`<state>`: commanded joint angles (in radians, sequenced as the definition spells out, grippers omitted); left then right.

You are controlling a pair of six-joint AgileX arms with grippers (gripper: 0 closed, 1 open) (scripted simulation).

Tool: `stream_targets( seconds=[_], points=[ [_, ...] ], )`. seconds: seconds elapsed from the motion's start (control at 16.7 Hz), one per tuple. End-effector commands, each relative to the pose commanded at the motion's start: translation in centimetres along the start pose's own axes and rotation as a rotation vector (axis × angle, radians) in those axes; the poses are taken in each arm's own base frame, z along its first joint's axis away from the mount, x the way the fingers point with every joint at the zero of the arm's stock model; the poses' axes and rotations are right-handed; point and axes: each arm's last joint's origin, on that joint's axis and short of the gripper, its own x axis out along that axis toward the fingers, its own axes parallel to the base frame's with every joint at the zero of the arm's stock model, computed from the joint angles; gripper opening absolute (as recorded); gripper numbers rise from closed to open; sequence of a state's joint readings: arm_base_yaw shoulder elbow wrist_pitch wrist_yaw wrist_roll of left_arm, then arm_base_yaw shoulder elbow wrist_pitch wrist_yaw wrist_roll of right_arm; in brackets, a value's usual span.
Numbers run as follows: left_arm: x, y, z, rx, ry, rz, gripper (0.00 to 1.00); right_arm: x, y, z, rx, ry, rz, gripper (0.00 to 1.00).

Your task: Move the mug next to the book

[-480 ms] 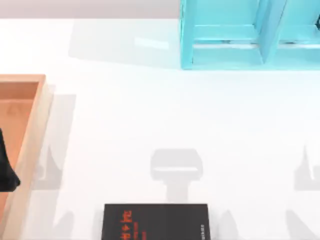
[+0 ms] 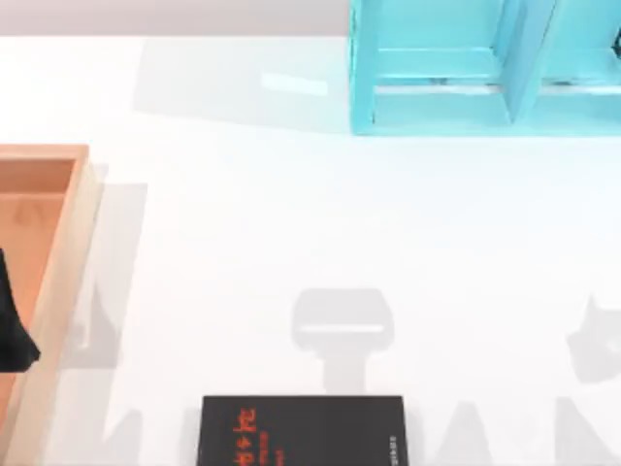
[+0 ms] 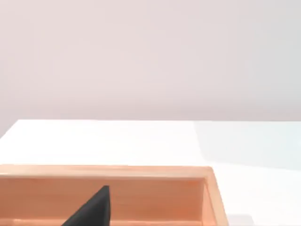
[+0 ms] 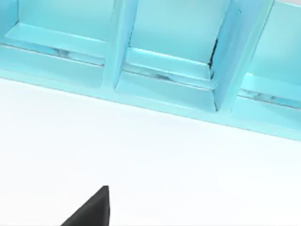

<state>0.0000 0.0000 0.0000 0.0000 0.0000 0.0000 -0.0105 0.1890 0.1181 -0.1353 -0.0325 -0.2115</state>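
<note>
Evidently early: the flat black book with red-orange lettering (image 2: 303, 430) lies at the white surface's (image 2: 291, 243) near edge. Left hand (image 2: 15, 330) hangs over the orange-brown wooden tray (image 2: 60, 252), grip state indeterminable. Whole move remains.

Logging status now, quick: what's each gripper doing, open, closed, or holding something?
Left gripper: over the wooden tray, state cannot be told.
Right gripper: state cannot be told.
</note>
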Motion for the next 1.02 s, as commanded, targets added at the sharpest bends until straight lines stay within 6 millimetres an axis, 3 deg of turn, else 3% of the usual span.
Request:
stream_targets(
  seconds=[0.3,0.6,1.02],
  points=[
    [0.0,0.0,0.0,0.000,0.000,0.000,1.00,1.5,-0.9,1.6,-0.401,0.351,0.162,1.00],
    [0.0,0.0,0.0,0.000,0.000,0.000,1.00,3.8,-2.9,2.0,-0.790,0.694,0.509,1.00],
    [0.0,0.0,0.0,0.000,0.000,0.000,1.00,5.4,-8.4,2.2,-1.009,0.908,0.996,1.00]
  ],
)
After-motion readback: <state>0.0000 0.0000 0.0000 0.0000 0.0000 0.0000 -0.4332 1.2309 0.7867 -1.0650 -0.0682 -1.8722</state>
